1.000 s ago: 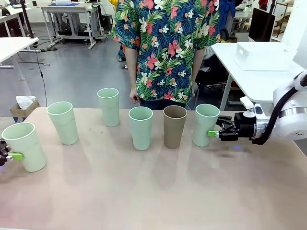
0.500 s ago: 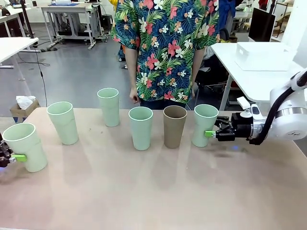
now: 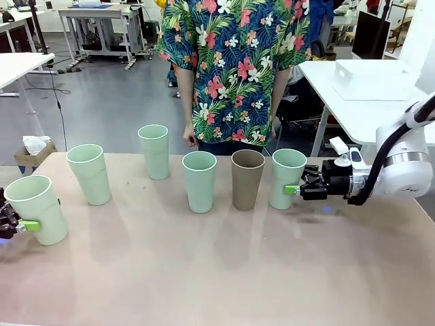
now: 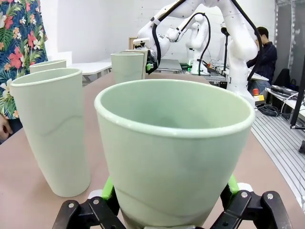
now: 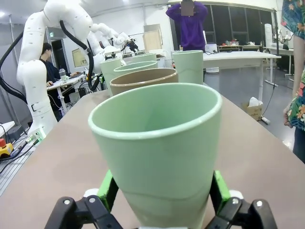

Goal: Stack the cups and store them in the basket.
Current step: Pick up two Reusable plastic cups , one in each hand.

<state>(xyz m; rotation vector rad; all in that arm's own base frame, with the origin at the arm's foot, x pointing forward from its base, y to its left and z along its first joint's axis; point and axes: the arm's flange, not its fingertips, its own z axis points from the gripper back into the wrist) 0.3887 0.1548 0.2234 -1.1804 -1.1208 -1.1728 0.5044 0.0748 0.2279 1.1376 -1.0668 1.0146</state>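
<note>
Six cups stand in a loose row on the table. My left gripper (image 3: 27,225) (image 4: 169,191) is shut on the far-left mint cup (image 3: 35,207) (image 4: 174,143), which leans slightly, green pads on both its sides. My right gripper (image 3: 291,189) (image 5: 162,191) is shut on the far-right mint cup (image 3: 287,175) (image 5: 157,143), close beside the brown cup (image 3: 247,178) (image 5: 143,78). Three more mint cups (image 3: 90,173) (image 3: 154,151) (image 3: 200,180) stand free between them. The white basket (image 3: 374,80) sits on a white side table at the far right, off my table.
A person in a flowered shirt (image 3: 234,61) stands at the table's far edge behind the middle cups, one hand (image 3: 189,136) hanging near the edge. The near half of the table (image 3: 217,272) is bare.
My right gripper has slid left with its mint cup, closing the gap to the brown cup. My left gripper has shifted its cup slightly right and down.
</note>
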